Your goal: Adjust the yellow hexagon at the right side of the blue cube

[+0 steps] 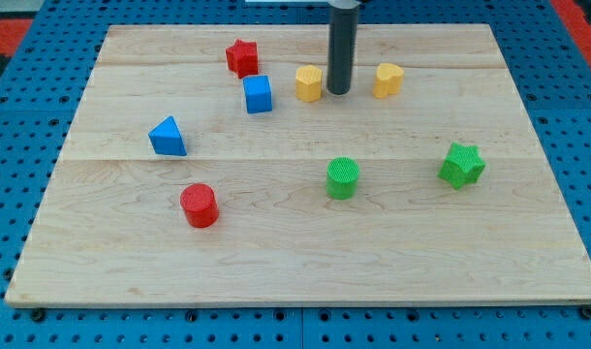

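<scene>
The work surface is a pale wooden board (pixel 305 242) of jointed planks with visible grain, lying on a blue perforated base (pixel 15 194). The arm ends in a smooth dark cylindrical rod, not a hand, so there is nothing on it to open or close; the tip (pixel 339 93) rests on the board just to the view's right of the yellow hexagon (pixel 309 83), close beside it (contact cannot be confirmed). The yellow hexagon sits to the view's right of the blue cube (pixel 258 94), near it but apart. A second yellow block (pixel 388 79), shape unclear, lies right of the tip. A red star (pixel 241 57) stands just above and left of the blue cube. A blue triangular prism (pixel 168 137) lies toward the left edge. A red cylinder (pixel 199 205), a ribbed green cylinder (pixel 342 177) and a green star (pixel 461 164) occupy the lower half, well apart.
</scene>
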Controlling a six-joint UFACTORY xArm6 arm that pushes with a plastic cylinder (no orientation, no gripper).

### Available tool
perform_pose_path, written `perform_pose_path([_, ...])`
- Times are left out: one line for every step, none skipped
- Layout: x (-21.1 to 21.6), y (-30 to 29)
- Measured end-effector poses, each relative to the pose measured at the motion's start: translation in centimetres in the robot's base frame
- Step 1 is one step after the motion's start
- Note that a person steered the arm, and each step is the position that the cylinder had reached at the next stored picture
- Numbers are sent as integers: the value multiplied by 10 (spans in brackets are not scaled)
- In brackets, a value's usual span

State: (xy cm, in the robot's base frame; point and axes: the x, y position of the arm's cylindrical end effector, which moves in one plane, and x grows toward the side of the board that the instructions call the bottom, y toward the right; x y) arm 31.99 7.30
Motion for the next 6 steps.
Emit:
perform_pose_path([-32, 7])
perform_pose_path([-29, -26])
perform_pose_path([-14, -37])
perform_pose_path([3, -39])
perform_pose_path([-12, -29])
perform_pose_path([-70, -24])
